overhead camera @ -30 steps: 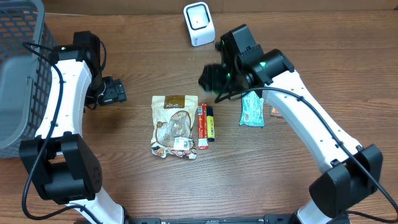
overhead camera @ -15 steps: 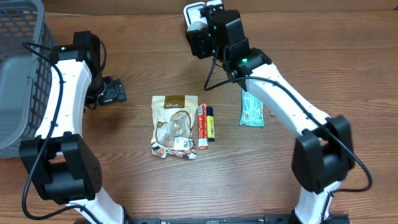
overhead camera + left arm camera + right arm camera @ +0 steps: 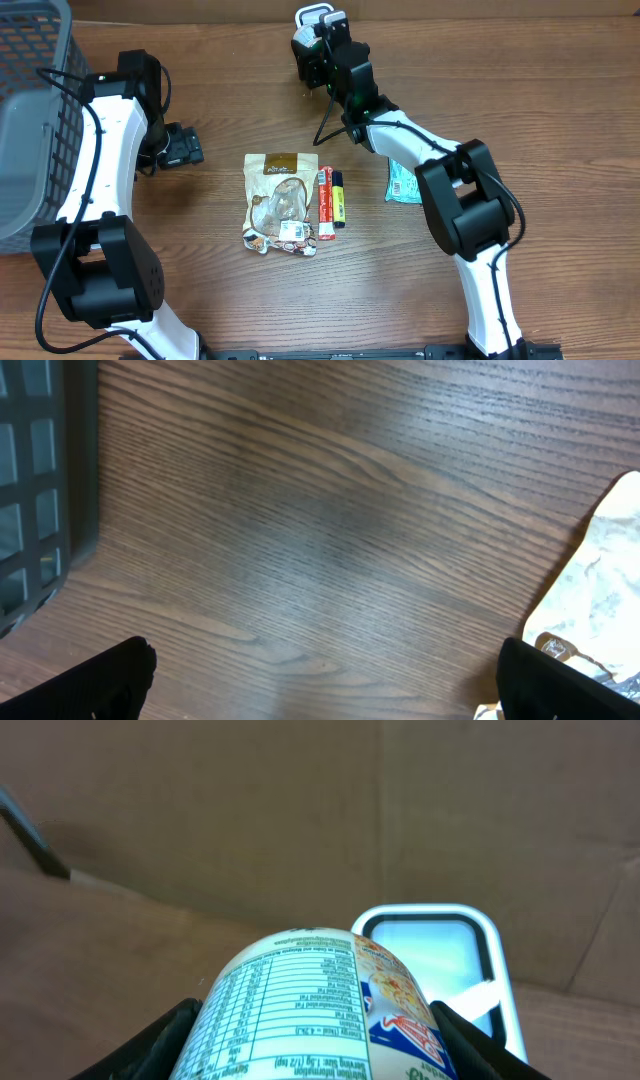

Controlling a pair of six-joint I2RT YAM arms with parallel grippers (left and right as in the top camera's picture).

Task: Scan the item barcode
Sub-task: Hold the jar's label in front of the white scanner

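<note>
The item is a round container (image 3: 320, 1010) with a white nutrition label and a blue and red picture. My right gripper (image 3: 320, 1055) is shut on it, one black finger on each side. Just behind it stands the white scanner (image 3: 432, 958), its pale window facing the container. In the overhead view the right gripper (image 3: 318, 55) is at the table's far edge, right in front of the scanner (image 3: 312, 14), which it partly hides. No barcode shows on the container's visible side. My left gripper (image 3: 180, 148) hovers open and empty over bare wood at the left (image 3: 335, 690).
A tan snack bag (image 3: 280, 200) lies mid-table, its edge also in the left wrist view (image 3: 610, 590). Beside it lie a red stick (image 3: 325, 203) and a yellow and black pack (image 3: 339, 197). A teal packet (image 3: 405, 180) lies right. A grey basket (image 3: 30, 120) stands far left.
My right arm has swung from mid-table toward the back left, carrying the container up to the scanner. The left arm has not moved.
</note>
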